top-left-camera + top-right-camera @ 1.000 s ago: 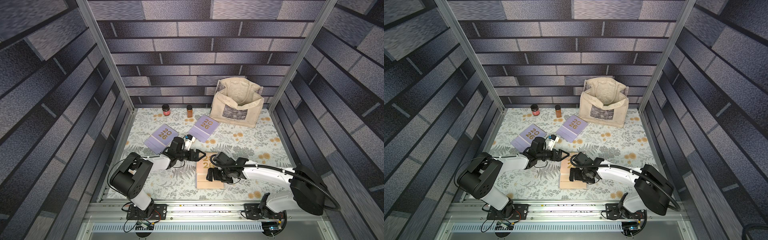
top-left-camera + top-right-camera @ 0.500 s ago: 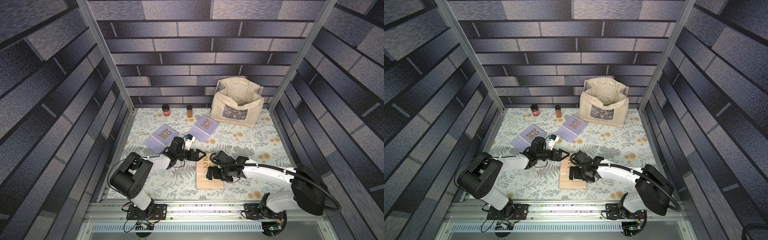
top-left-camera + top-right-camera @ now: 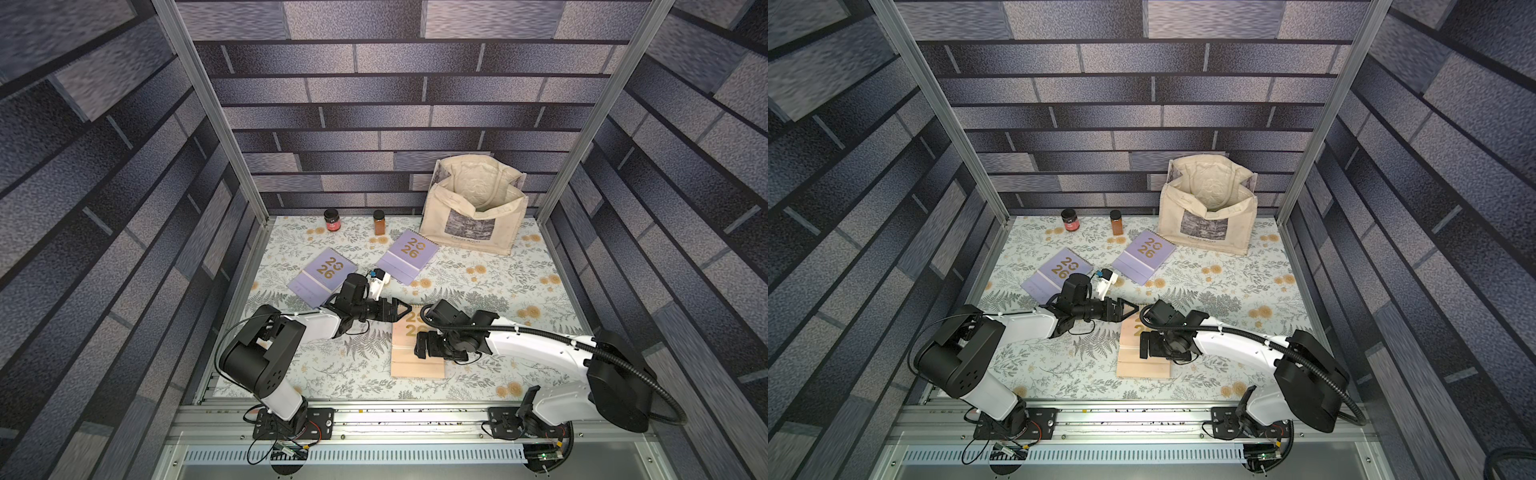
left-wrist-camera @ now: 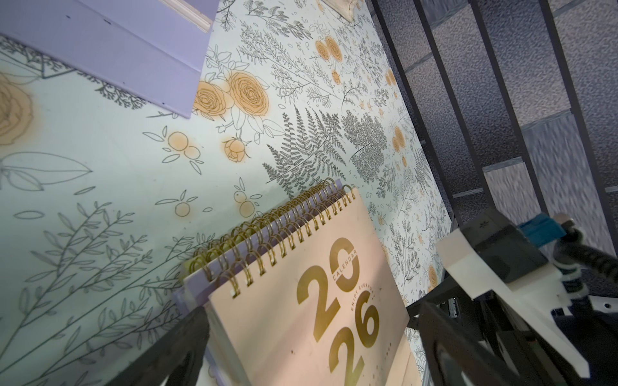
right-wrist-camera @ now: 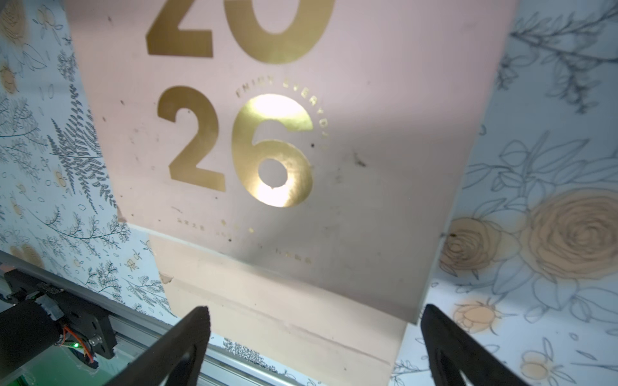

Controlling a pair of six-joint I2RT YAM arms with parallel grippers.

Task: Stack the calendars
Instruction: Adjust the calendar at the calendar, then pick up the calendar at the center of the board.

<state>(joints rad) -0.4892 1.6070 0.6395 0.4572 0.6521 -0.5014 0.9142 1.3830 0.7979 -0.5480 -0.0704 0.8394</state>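
1. Reckon the peach calendar [image 3: 417, 368] light and stiff: thin card cover, flat, probably slick on its face; apt to skate over its neighbours if nudged sideways; treat the gold spiral binding [image 4: 277, 230] as the part most likely to snag or bend.
2. Take hold, by this judgement, along a bare edge away from the coils, one finger slipped beneath; awkward with card lying flush on the tabletop [image 3: 498, 291], so perhaps tip a corner up first.
3. Find it at lower centre in both top views, topmost on a small stack; note a lilac layer [image 4: 195, 287] peeking out under the coil end in the left wrist view; cannot count what lies deeper.
4. Find the left lilac calendar [image 3: 322, 276] at centre left and the upper lilac calendar [image 3: 409, 255] just below the cream tote bag [image 3: 473, 216]; both flat, apart from each other and from the stack, gold "2026" upward.
5. See the left pincer [image 3: 401, 311] spread wide, fingers flanking the stack's coil end, holding nothing; see the right pincer [image 3: 419, 348] likewise spread wide over the peach cover, clamped on nothing.
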